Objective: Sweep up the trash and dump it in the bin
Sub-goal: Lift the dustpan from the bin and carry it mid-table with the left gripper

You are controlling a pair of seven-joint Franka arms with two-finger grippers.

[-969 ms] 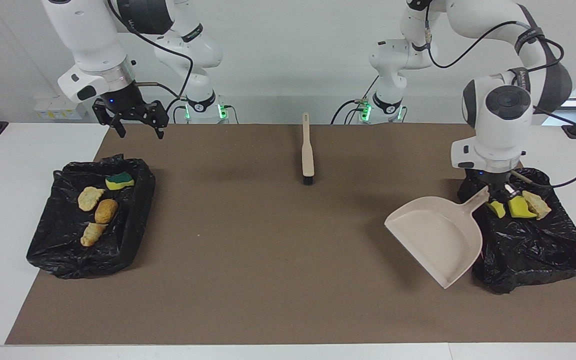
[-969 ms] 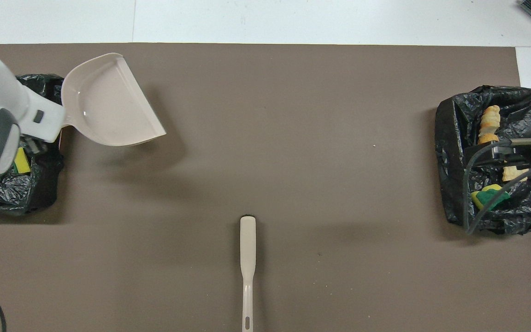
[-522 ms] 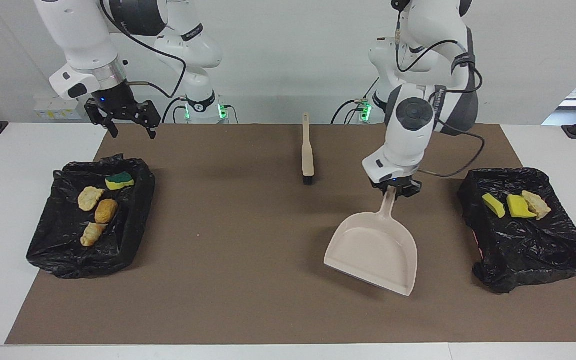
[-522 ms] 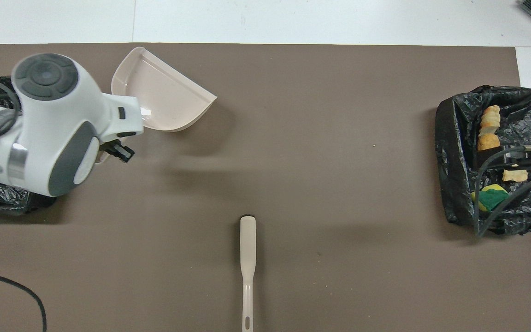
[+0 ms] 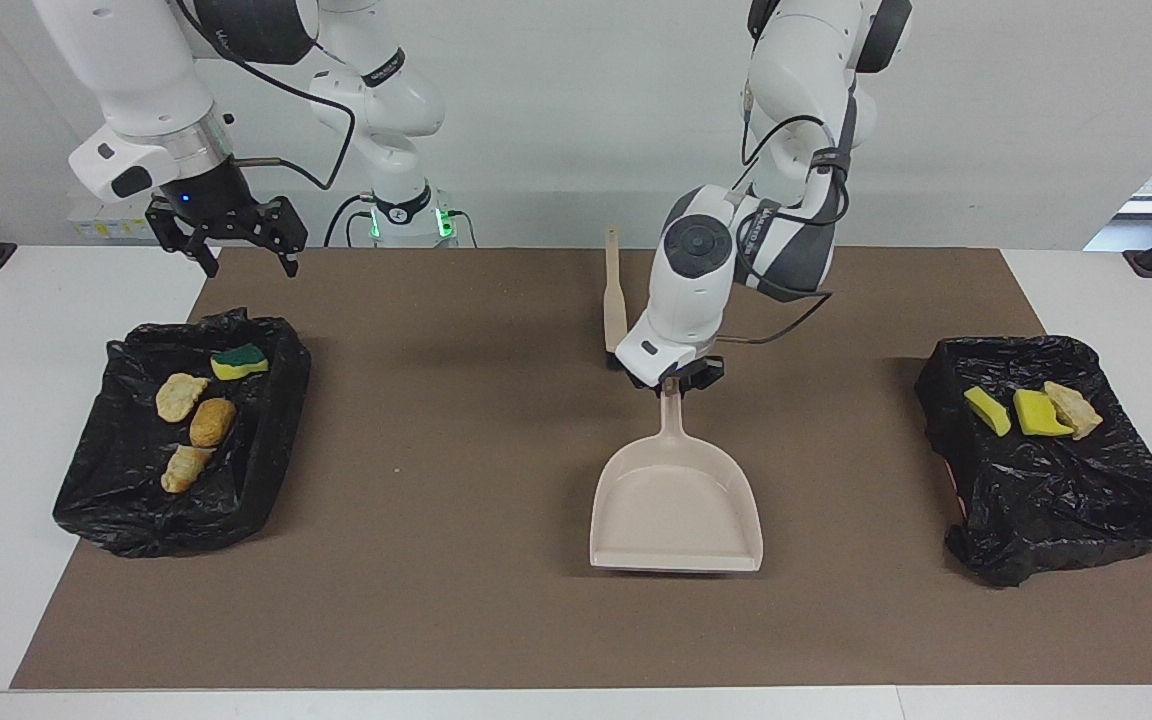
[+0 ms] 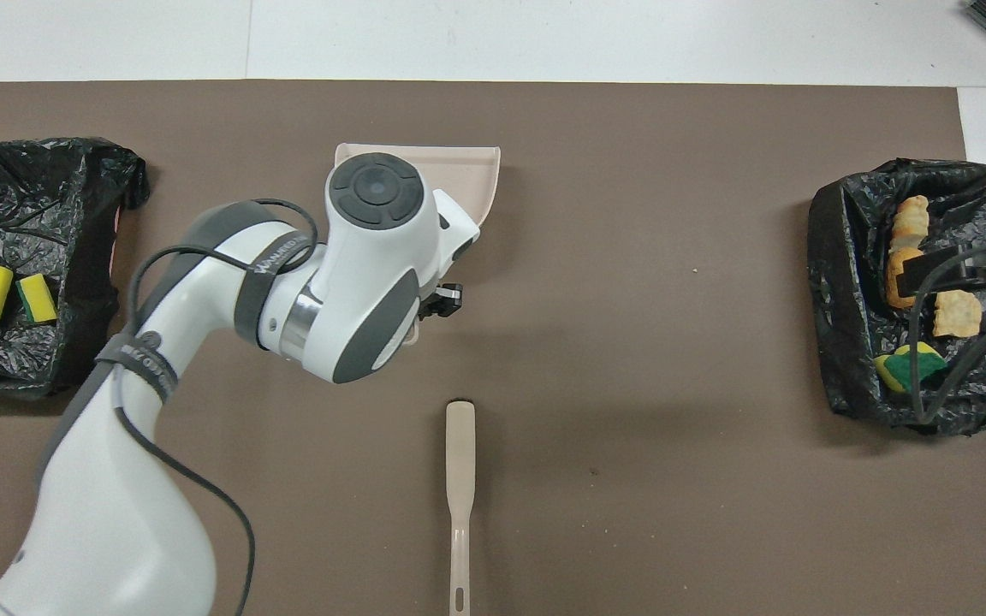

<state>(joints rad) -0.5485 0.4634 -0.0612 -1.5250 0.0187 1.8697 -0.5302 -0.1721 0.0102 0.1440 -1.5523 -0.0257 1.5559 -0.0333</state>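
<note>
Left hand (image 5: 673, 383) clamped on the stiff, light dustpan (image 5: 676, 510) handle at table's middle; right hand (image 5: 226, 238) spread, idle; trash (image 5: 1032, 411) binned: soft, light scraps.

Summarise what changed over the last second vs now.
The left gripper, shut on the dustpan handle, carried it from the bin at the left arm's end to mid-mat, beside the brush, pan mouth now pointing away from the robots. The right gripper, open, rose slightly above its bin. Brush and all seven scraps in both bins stayed put.
</note>
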